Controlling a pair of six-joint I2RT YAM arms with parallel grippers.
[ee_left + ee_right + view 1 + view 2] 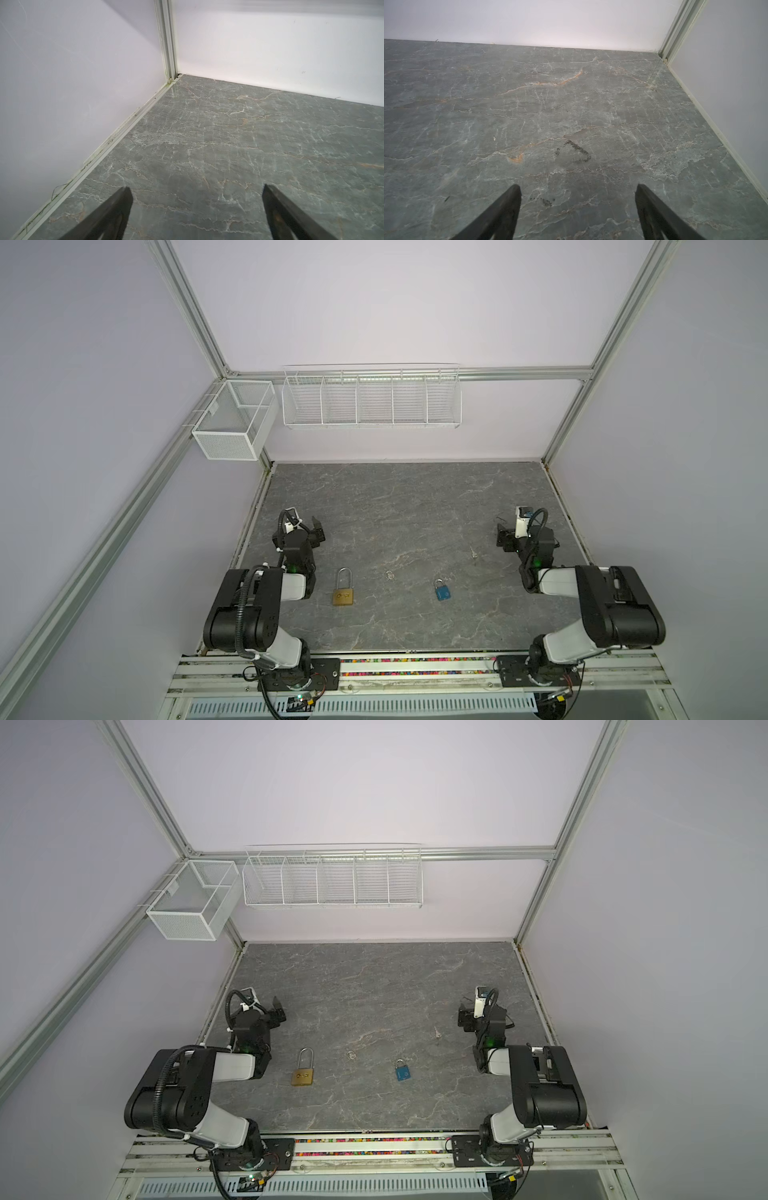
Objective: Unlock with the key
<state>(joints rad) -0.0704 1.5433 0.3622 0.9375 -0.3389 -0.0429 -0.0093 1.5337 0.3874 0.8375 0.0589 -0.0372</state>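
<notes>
Two padlocks lie on the grey marble table, seen in both top views. A brass padlock [343, 594] [302, 1074] with a long shackle is left of centre, and a small blue padlock [442, 591] [402, 1071] is right of centre. A small silvery key [473, 551] [436, 1031] lies further right, close to the right arm. My left gripper [318, 530] [278, 1011] [196, 189] hovers open and empty behind the brass padlock. My right gripper [502, 536] [464, 1016] [578, 188] is open and empty just beyond the key. Both wrist views show only bare table.
A small metal ring [389, 574] [351, 1054] lies between the two padlocks. White wire baskets [371, 398] [232, 423] hang on the back wall above the table. Walls and aluminium frame posts [168, 41] [675, 31] close the table's left, right and back sides.
</notes>
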